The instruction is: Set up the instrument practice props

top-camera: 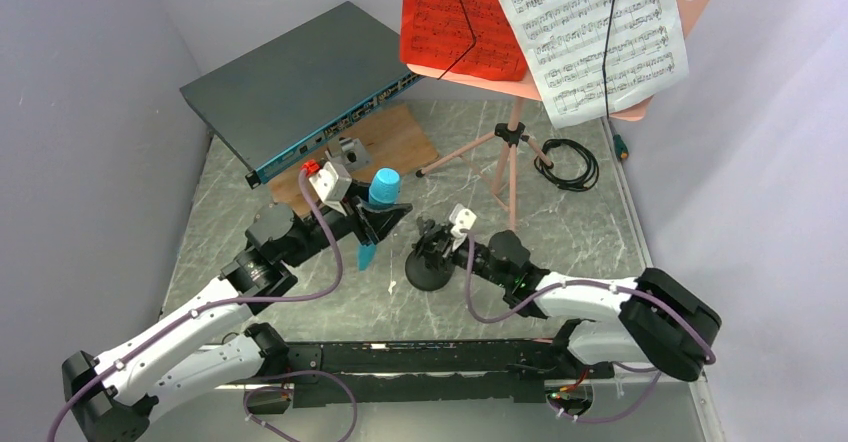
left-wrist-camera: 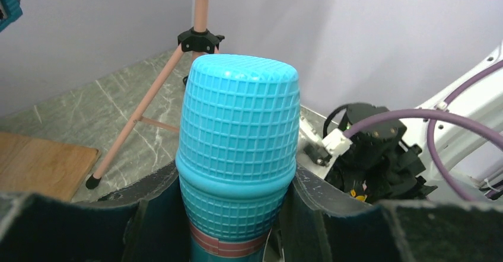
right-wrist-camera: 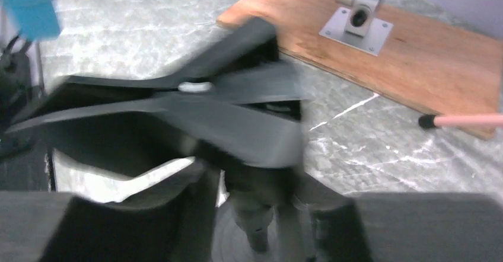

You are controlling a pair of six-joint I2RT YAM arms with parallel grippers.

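Note:
The salmon-pink music stand (top-camera: 512, 152) stands at the back right on its tripod legs. It carries a red sheet-music page (top-camera: 455, 17) and a white page (top-camera: 600, 32). My left gripper (top-camera: 378, 224) is shut on the cyan-blue microphone (top-camera: 382, 190), held upright above the table. In the left wrist view the microphone (left-wrist-camera: 237, 125) fills the gap between the fingers (left-wrist-camera: 77, 226). My right gripper (top-camera: 440, 245) is closing on the small black mic stand (top-camera: 428, 272), just right of the microphone. The right wrist view shows the stand's clip (right-wrist-camera: 196, 114) blurred, above its round base (right-wrist-camera: 234, 241).
A dark grey network switch (top-camera: 300, 82) lies at the back left. A wooden board (top-camera: 400, 142) with a metal bracket (top-camera: 350, 150) lies in front of it, and shows in the right wrist view (right-wrist-camera: 415, 60). A coiled black cable (top-camera: 568, 165) lies right of the tripod. Walls close three sides.

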